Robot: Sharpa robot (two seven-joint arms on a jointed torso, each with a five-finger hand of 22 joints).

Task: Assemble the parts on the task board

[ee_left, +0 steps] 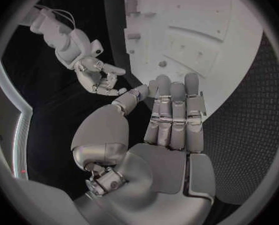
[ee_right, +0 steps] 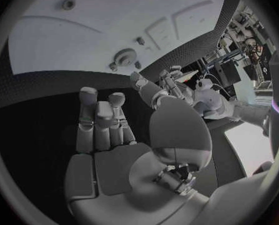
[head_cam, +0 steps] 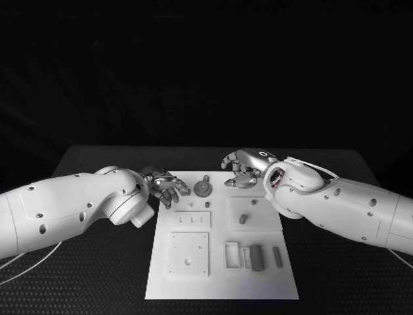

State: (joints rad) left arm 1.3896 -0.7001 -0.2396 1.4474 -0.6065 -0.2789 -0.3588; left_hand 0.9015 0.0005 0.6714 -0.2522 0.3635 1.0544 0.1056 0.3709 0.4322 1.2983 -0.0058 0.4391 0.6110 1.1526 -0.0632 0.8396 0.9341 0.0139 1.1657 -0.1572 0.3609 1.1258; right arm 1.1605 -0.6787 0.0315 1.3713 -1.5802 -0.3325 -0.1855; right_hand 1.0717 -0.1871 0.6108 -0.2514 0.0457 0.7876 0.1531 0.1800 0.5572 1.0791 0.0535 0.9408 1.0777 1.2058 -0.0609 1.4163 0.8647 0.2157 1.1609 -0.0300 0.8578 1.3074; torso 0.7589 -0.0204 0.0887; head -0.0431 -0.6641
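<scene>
The white task board [head_cam: 220, 279] lies in the middle of the table. A grey gear [head_cam: 201, 189] lies near its far edge, with a small peg [head_cam: 206, 178] just behind it. My left hand [head_cam: 163, 187] hovers at the board's far left corner, fingers curled and side by side, palm bare [ee_left: 171, 130]. My right hand [head_cam: 244, 168] hangs over the board's far right corner, fingers loosely bent and holding nothing [ee_right: 105, 130]. The gear [ee_right: 125, 56] lies between the two hands, and neither touches it. Each wrist view also catches the other hand: the right hand [ee_left: 99, 77] and the left hand [ee_right: 161, 85].
Toward the near right of the board lie a grey block [head_cam: 255, 257], a thin grey bar [head_cam: 277, 256] and a white frame [head_cam: 232, 254]. A small grey piece [head_cam: 244, 218] sits on a square plate at mid-board. Black mat [head_cam: 92, 282] surrounds the board.
</scene>
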